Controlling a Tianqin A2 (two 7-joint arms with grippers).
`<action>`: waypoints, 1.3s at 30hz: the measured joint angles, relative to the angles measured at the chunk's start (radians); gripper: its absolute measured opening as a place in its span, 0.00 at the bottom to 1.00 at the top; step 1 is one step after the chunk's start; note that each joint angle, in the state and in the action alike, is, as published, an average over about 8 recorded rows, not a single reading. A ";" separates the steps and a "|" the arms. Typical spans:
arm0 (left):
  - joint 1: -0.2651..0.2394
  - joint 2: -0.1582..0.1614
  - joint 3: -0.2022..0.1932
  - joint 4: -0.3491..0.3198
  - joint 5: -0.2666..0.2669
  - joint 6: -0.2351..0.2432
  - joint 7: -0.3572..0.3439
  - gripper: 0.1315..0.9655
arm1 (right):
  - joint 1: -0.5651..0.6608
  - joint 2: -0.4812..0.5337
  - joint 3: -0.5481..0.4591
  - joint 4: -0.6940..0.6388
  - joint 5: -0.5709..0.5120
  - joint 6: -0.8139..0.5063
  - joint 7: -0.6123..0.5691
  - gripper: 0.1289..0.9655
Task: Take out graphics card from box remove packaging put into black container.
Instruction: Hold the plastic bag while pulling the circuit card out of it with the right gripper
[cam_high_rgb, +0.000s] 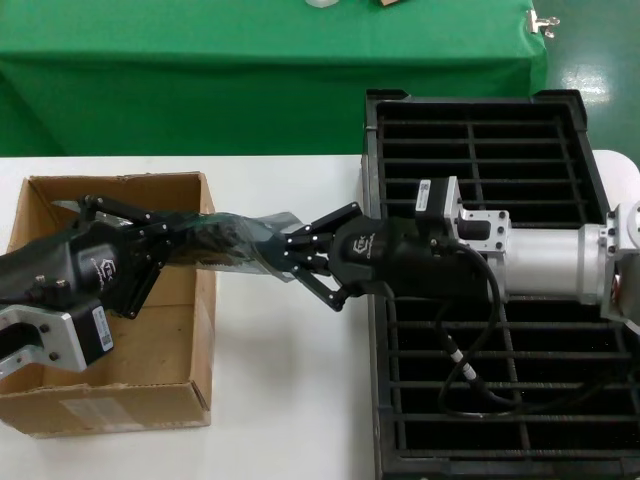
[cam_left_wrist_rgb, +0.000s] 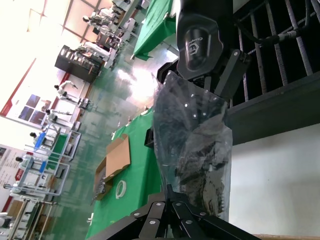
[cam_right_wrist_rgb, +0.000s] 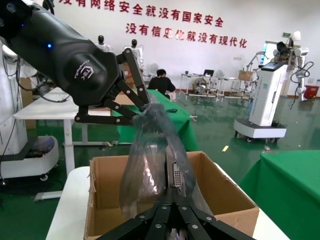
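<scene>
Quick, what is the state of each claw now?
Left claw: shut on the packaging, above the box.
Right claw: shut on the other end of the packaging.

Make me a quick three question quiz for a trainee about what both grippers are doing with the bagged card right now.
1. True or false: only one gripper holds the packaging.
2. The packaging is stretched between A) two slots of the black container, B) the left gripper over the box and the right gripper beside it.
3. What shows through the plastic in the right wrist view?

Key
1. False: both are shut on it.
2. B.
3. The graphics card, its metal bracket and a port visible.
</scene>
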 joint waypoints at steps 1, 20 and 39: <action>0.000 0.000 0.000 0.000 0.000 0.000 0.000 0.01 | -0.001 -0.001 0.000 0.000 0.000 0.001 0.001 0.01; 0.000 0.000 0.000 0.000 0.000 0.000 0.000 0.01 | -0.008 -0.024 0.012 -0.008 -0.001 0.036 0.011 0.01; 0.000 0.000 0.000 0.000 0.000 0.000 0.000 0.01 | -0.025 -0.022 0.004 0.022 -0.008 0.045 0.032 0.00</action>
